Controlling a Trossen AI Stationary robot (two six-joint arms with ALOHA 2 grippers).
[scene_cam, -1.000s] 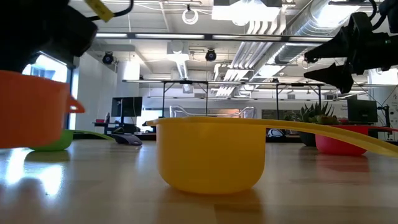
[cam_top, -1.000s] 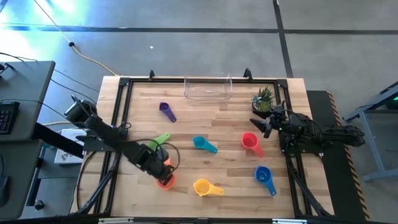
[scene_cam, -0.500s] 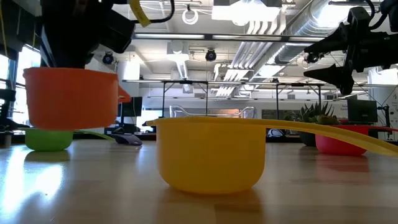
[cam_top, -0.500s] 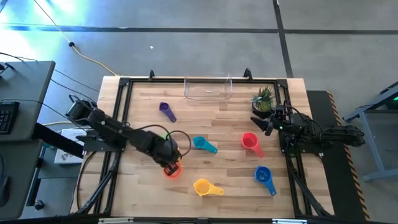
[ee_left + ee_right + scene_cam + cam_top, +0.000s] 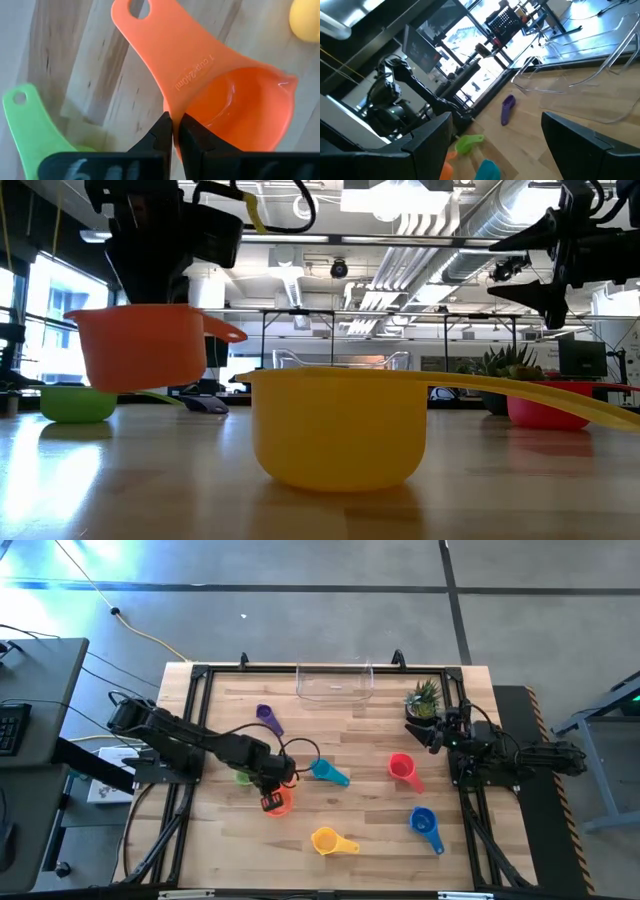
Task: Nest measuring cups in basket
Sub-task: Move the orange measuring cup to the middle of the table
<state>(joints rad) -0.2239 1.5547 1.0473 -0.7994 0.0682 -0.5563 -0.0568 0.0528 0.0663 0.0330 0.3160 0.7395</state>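
Right pincer (image 5: 495, 145) fingers spread wide over the wooden worktop (image 5: 560, 107). Ahead lie the purple cup (image 5: 507, 108), green cup (image 5: 468, 143) and teal cup (image 5: 486, 170). Clear basket (image 5: 580, 75) behind; left arm (image 5: 400, 95) farther off.

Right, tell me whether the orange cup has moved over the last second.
Yes. Held in the left gripper, the orange cup has moved from beside the yellow cup toward the teal cup.

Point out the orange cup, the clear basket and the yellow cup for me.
orange cup (image 5: 140, 345), low view, side of the bowl.
clear basket (image 5: 335, 690), high view, floor of the bin.
yellow cup (image 5: 325, 839), high view, inside the bowl.
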